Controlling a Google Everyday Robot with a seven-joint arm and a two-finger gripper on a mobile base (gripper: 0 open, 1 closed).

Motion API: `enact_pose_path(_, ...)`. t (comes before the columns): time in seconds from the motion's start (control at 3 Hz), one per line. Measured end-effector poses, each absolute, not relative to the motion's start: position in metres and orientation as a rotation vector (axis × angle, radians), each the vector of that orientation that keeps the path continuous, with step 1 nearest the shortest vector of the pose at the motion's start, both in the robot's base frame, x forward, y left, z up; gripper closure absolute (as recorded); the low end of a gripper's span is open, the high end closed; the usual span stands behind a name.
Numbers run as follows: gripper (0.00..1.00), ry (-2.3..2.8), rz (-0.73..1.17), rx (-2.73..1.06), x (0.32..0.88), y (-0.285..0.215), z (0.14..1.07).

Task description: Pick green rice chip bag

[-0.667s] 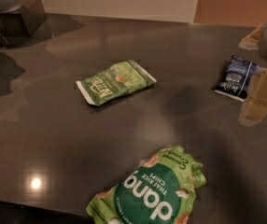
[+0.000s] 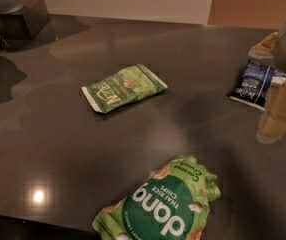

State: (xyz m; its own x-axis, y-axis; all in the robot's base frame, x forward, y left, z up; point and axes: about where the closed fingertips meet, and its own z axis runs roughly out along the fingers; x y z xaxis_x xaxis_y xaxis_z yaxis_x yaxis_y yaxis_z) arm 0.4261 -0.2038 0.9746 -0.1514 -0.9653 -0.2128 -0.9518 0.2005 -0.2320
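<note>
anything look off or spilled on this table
Nothing is spilled or torn. The green rice chip bag lies at the table's near edge, its print upside down to the camera; it may overhang. The gripper is at the right, in front of the dark blue bag, apart from the chip bag.

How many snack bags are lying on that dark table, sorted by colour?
Green: 2, the green rice chip bag and a smaller green packet
Dark blue: 1, the dark blue bag, beside the pincer at the right edge
Total: 3 bags
</note>
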Motion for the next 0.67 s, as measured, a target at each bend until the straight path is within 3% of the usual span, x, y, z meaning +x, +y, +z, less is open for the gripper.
enact_pose_path(0.67, 0.0, 1.942, 0.082, -2.078, 0.384, -0.158, 0.95)
